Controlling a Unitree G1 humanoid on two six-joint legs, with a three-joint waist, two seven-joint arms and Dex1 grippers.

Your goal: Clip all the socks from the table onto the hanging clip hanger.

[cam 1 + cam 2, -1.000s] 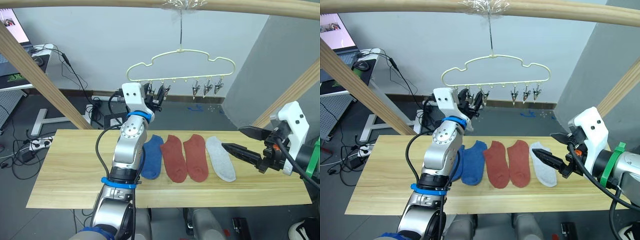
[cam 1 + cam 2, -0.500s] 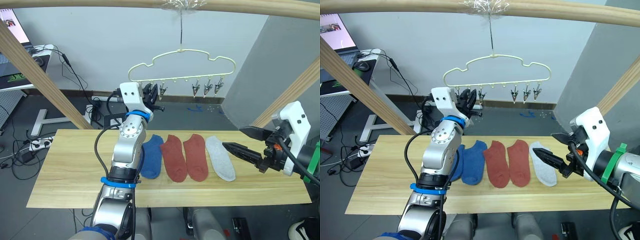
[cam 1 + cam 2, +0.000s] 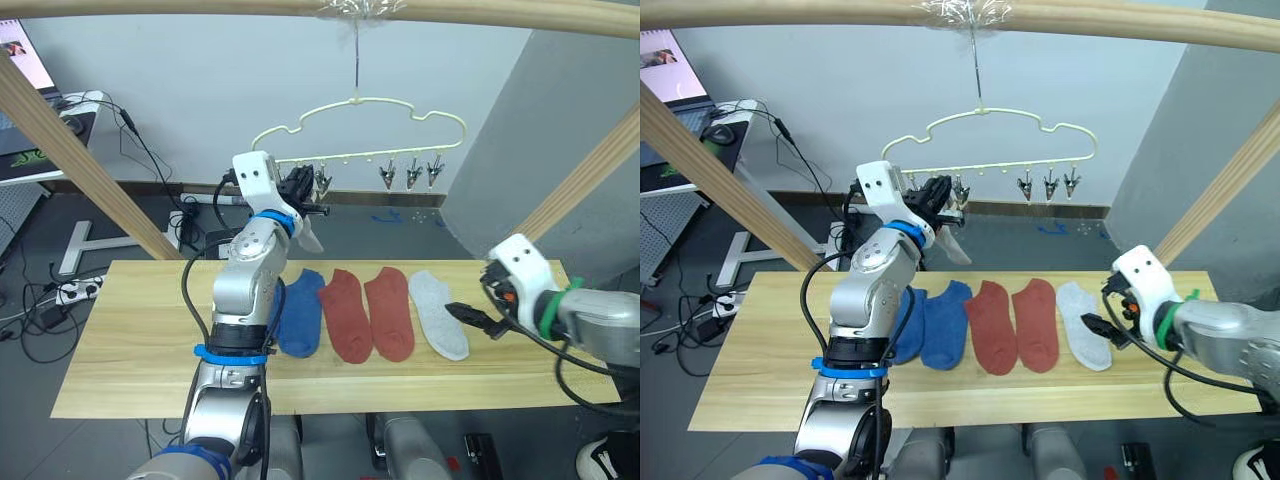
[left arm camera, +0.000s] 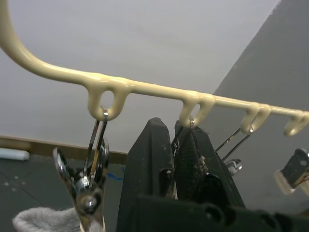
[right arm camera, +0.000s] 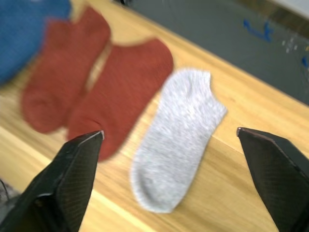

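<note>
No legible labels or writing. Left end effector (image 3: 943, 196), fingers pressed together around a clip of the clip hanger (image 3: 990, 138), with a grey sock (image 3: 954, 243) hanging just below; it has shifted slightly toward 9 o'clock since a second ago. Right end effector (image 5: 169, 140), jaws wide and empty, has dropped over the second grey sock (image 5: 177, 136) at the 3 o'clock end of the row on the surface (image 3: 130, 340), beside two rust-red socks (image 3: 366, 312) and blue socks (image 3: 300, 312).

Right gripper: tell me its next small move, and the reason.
Probably lower the right gripper onto the grey sock and close. Its fingers stand wide open on either side of that sock, which lies flat on the table beside the two red socks, unclipped, while free clips hang on the clip hanger.
</note>
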